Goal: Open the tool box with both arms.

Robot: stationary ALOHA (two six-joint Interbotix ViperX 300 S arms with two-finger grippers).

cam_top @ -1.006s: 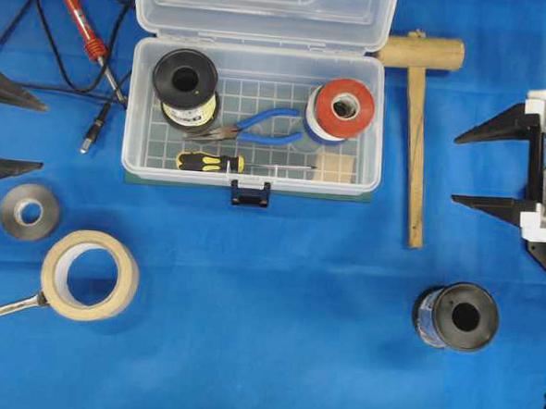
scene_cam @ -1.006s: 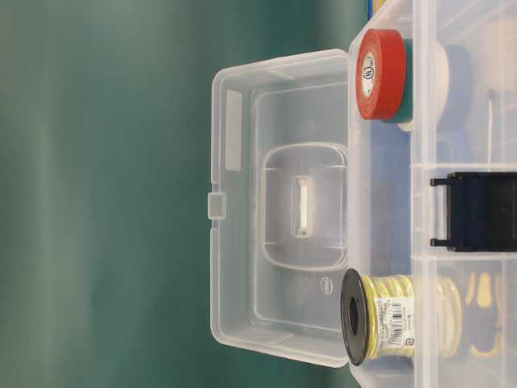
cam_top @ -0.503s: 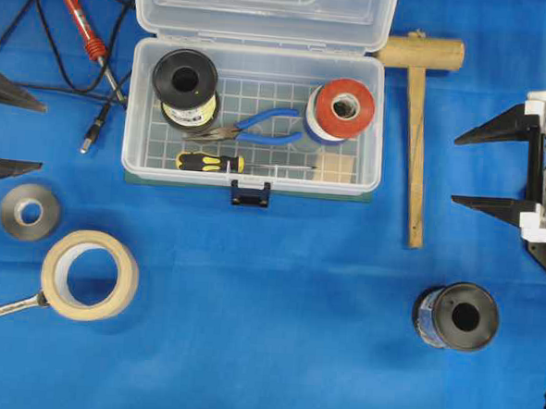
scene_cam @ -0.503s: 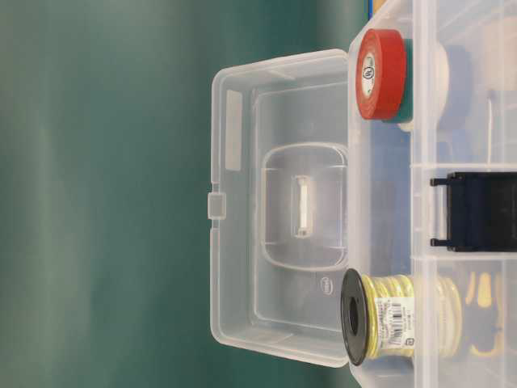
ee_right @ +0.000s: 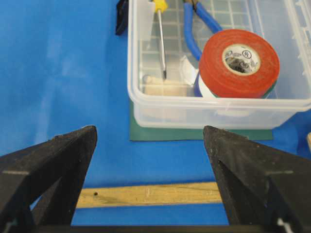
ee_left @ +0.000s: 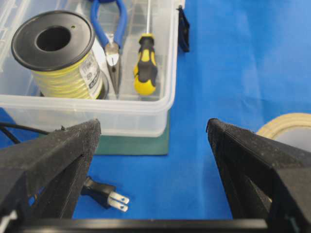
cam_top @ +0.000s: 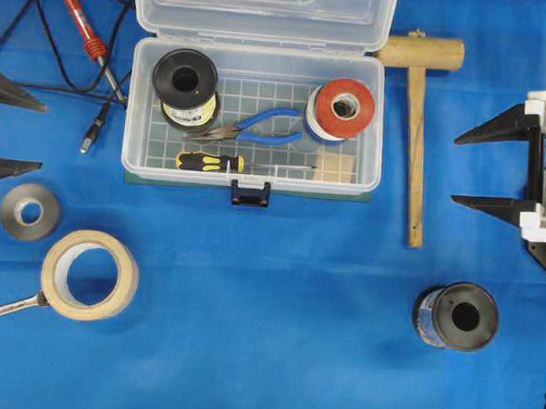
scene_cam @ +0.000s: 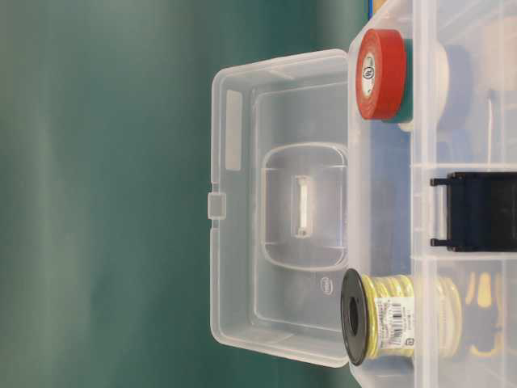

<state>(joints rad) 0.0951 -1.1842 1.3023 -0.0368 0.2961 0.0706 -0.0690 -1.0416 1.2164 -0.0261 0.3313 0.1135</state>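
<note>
The clear tool box (cam_top: pixel 302 182) stands open at the upper middle of the blue table, its lid (cam_top: pixel 263 14) tilted back and its dark blue latch (cam_top: pixel 250 194) hanging at the front. Inside lie a yellow wire spool (cam_top: pixel 185 86), blue pliers (cam_top: pixel 264 127), a screwdriver (cam_top: pixel 211 162) and red tape (cam_top: pixel 344 105). My left gripper (cam_top: pixel 42 137) is open at the left edge, well clear of the box (ee_left: pixel 97 116). My right gripper (cam_top: pixel 455 169) is open at the right, beyond the mallet. Both grippers (ee_left: pixel 151 126) (ee_right: pixel 149 130) hold nothing.
A wooden mallet (cam_top: pixel 415 130) lies between the box and the right gripper. A red soldering iron (cam_top: pixel 85 21) and its plug (cam_top: pixel 94 133) lie left of the box. A masking tape roll (cam_top: pixel 90 275), grey roll (cam_top: pixel 29 212), wrench (cam_top: pixel 2 310) and black spool (cam_top: pixel 456 318) sit nearer the front.
</note>
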